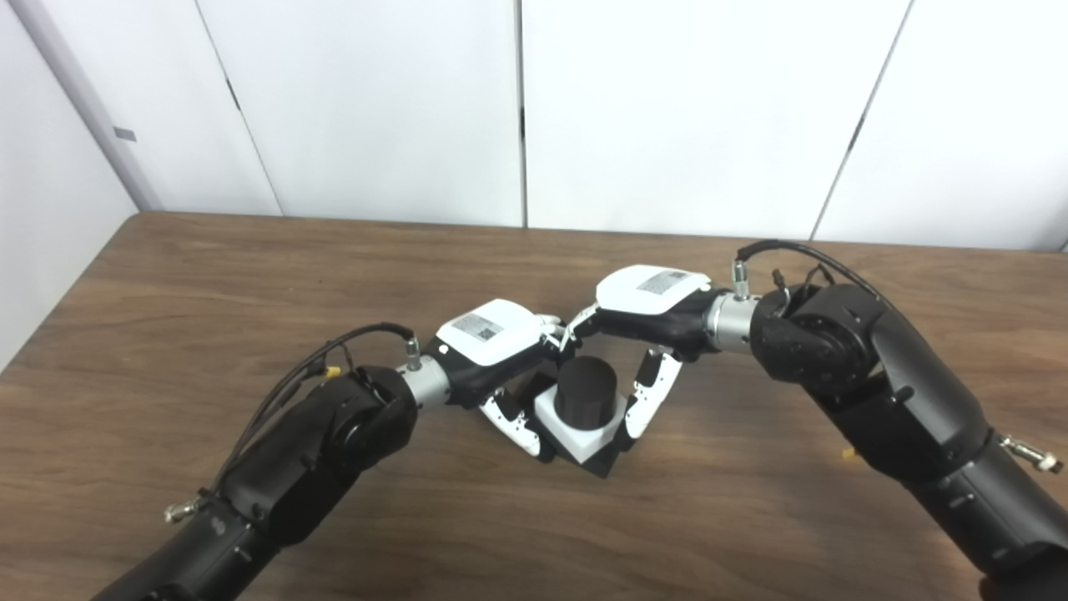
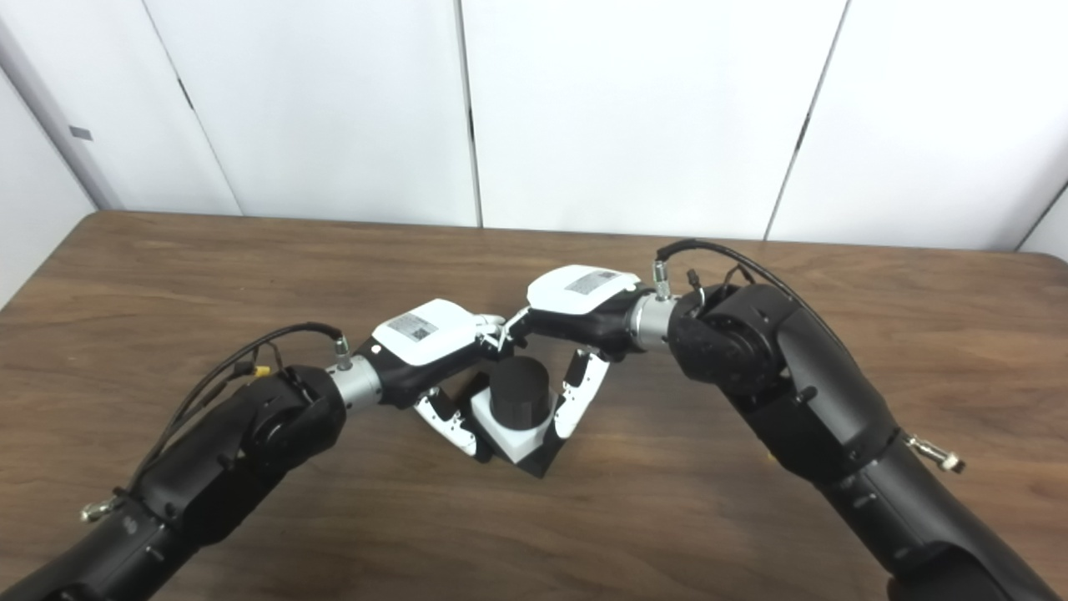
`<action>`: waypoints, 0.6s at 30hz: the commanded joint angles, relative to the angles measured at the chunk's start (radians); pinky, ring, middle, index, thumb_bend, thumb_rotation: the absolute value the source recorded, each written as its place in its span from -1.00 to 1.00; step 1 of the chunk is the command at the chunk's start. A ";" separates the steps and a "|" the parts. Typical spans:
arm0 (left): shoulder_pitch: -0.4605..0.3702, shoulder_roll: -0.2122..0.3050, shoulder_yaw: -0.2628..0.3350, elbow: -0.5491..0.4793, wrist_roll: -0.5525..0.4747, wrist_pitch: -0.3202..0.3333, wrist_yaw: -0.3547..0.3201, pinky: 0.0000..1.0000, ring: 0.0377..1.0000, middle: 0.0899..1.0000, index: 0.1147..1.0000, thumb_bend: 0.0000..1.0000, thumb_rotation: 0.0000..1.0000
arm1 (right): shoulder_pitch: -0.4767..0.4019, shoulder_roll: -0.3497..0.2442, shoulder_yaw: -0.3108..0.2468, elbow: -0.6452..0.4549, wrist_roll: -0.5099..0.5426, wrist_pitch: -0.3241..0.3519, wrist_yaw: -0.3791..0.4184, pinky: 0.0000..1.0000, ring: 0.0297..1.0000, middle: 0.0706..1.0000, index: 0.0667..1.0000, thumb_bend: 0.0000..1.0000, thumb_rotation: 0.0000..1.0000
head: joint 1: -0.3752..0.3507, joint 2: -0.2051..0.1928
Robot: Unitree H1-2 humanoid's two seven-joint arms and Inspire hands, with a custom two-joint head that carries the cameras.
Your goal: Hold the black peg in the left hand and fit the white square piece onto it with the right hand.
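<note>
- The left hand carries a pale sticker on its white back cover, with a dark square code and rows of fine print; the print is too small and blurred to read.
- The right hand carries a similar sticker on its white back cover, a dark code patch beside grey lines of print, equally unreadable.
- No word, brand or number can be read anywhere in either view.
</note>
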 commanded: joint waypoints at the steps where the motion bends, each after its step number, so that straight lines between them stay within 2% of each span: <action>1: 0.024 0.002 -0.040 0.010 0.048 0.008 -0.068 0.73 0.85 0.76 -0.15 0.05 -0.85 | -0.036 -0.017 -0.018 -0.021 0.007 0.006 0.009 0.58 0.68 0.63 0.59 1.00 -0.16 | 0.001 0.001; 10: 0.026 0.011 -0.035 0.000 0.051 0.005 -0.073 0.73 0.84 0.77 -0.15 0.05 -0.85 | -0.024 -0.037 -0.058 -0.032 0.027 0.020 0.002 0.55 0.67 0.63 0.57 0.96 -0.30 | -0.003 0.000; 16: 0.030 0.014 -0.028 0.006 0.046 -0.002 -0.065 0.71 0.82 0.76 -0.15 0.05 -0.85 | 0.005 -0.055 -0.153 -0.035 0.065 0.001 -0.071 0.34 0.54 0.52 0.37 0.67 -0.74 | -0.010 -0.002; 18: 0.029 0.015 -0.028 0.005 0.048 0.001 -0.069 0.71 0.83 0.76 -0.15 0.05 -0.85 | 0.017 -0.061 -0.185 -0.042 0.073 0.013 -0.091 0.32 0.51 0.51 0.31 0.54 -0.79 | -0.011 -0.002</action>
